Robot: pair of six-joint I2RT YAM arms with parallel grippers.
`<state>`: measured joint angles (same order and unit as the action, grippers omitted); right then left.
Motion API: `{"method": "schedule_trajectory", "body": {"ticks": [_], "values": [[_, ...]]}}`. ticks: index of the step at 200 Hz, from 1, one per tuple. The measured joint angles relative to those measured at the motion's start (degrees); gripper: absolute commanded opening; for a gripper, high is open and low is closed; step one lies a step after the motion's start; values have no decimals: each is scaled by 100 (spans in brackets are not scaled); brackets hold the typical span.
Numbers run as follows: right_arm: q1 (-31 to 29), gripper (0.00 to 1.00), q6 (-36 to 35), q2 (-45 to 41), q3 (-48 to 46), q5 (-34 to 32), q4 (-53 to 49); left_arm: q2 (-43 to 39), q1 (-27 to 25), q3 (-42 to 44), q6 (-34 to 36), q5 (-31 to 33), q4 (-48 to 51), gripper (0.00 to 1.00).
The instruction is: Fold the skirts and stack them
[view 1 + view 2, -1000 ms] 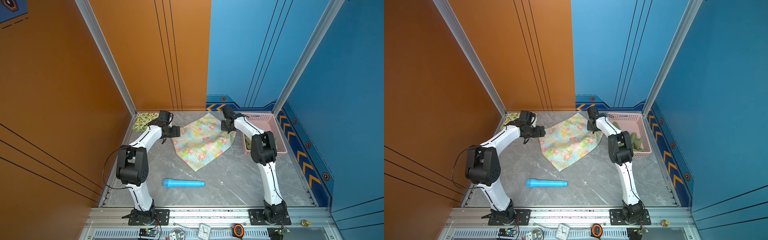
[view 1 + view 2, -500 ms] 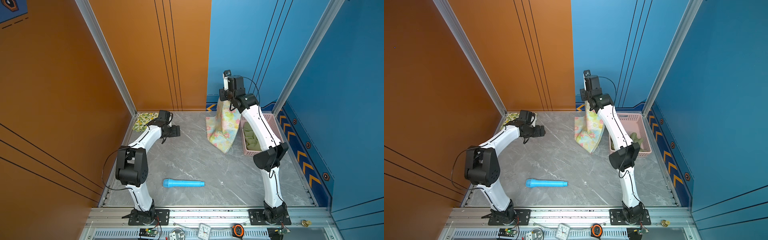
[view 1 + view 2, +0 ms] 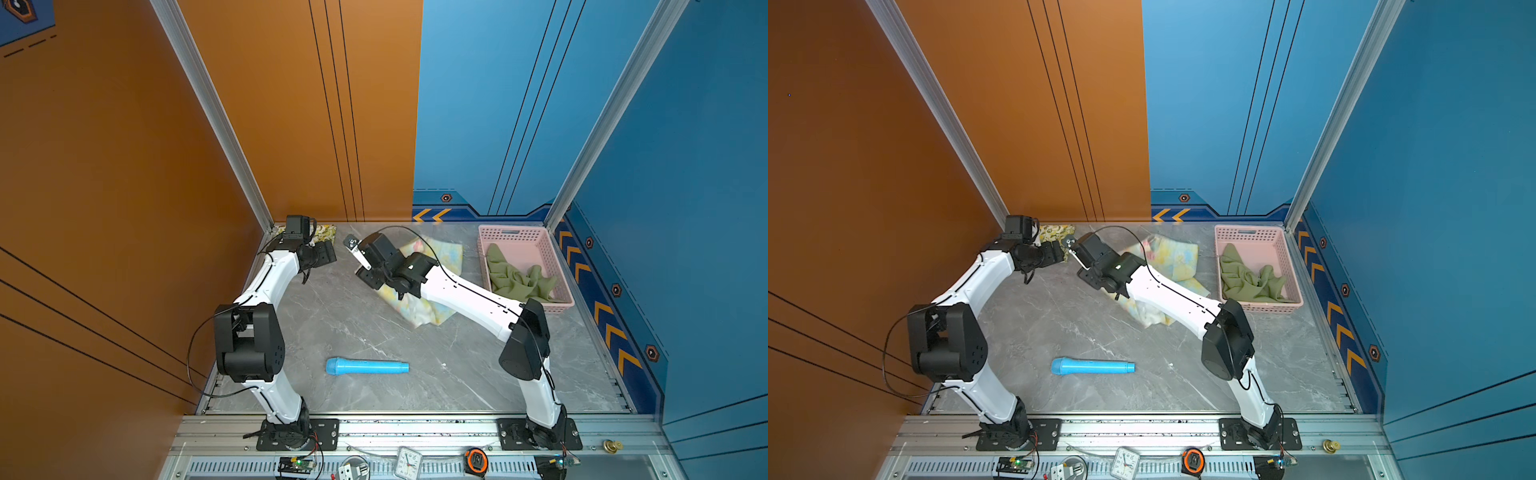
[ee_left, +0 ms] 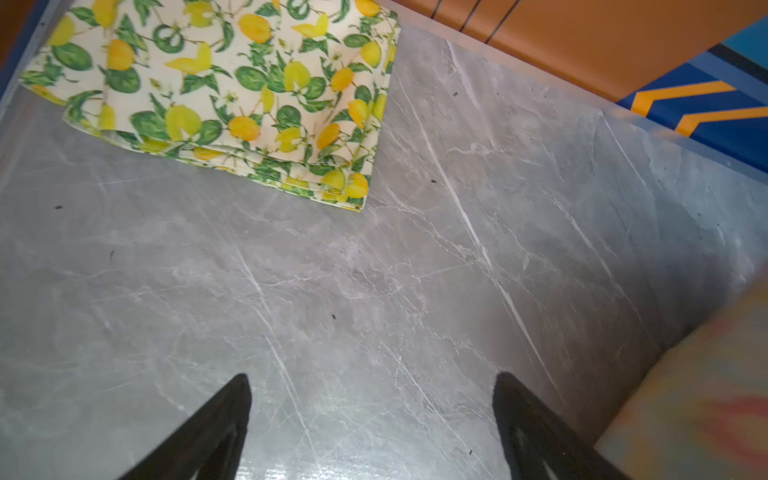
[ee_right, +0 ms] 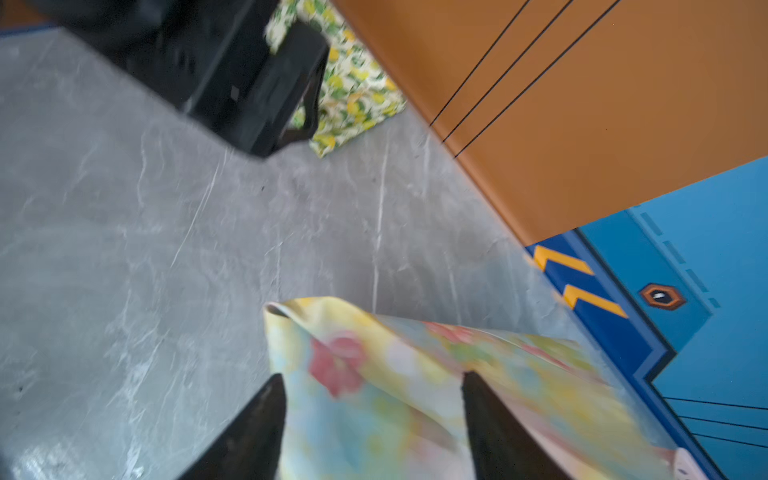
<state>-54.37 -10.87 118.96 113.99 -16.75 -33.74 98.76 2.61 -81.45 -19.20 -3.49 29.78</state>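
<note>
In both top views the lemon-print skirt [image 3: 324, 232] is only a strip at the far left corner of the worktop [image 3: 332, 324], half hidden behind the left arm's wrist. The left wrist view shows it plainly: a flat fold of several layers, white with yellow lemons and green leaves, its edges stacked evenly, though the frame cuts off one side. That view also shows the left gripper [image 4: 370, 376] with its fingers spread wide over bare grey marble, holding nothing. The right wrist view shows the right gripper [image 5: 372, 374] with its fingers also well apart. The pastel skirt [image 5: 395, 415] hangs loose between and below them, one corner curled over, and we see no pinch on it. Whether the cloth brushes a finger we cannot tell. Only the top views take in the pastel skirt as a whole. It lies crumpled toward the far edge, between the middle and the pink basket [image 3: 513, 230], with the right arm across it hiding its centre. The olive skirt [image 3: 515, 278] lies bunched inside that basket at the far right corner. A blue cylinder [image 3: 368, 367] lies toward the near edge, well apart from the cloth. The pastel print is blurred in both wrist views.
</note>
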Motion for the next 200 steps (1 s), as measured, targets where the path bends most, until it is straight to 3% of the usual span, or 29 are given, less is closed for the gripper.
{"method": "schedule_trajectory", "body": {"ticks": [35,76,124,155,174,200], "values": [[334,95,557,-197,-149,389,28,-9,225,11,-85,66,0,92],[1360,92,1729,-905,-649,621,251,-9,-155,11,149,142,-4,92],[2420,90,3180,-1281,-1993,767,411,-7,-1694,94,1416,551,-129,90],[2798,90,3718,-1554,-3053,986,581,52,-2774,461,2422,743,-339,91],[2920,90,3899,-1832,-3526,1115,697,317,-3222,531,2876,822,-356,92],[2990,90,4006,-2203,-3908,1252,938,896,-3436,365,3193,1091,-391,89]]}}
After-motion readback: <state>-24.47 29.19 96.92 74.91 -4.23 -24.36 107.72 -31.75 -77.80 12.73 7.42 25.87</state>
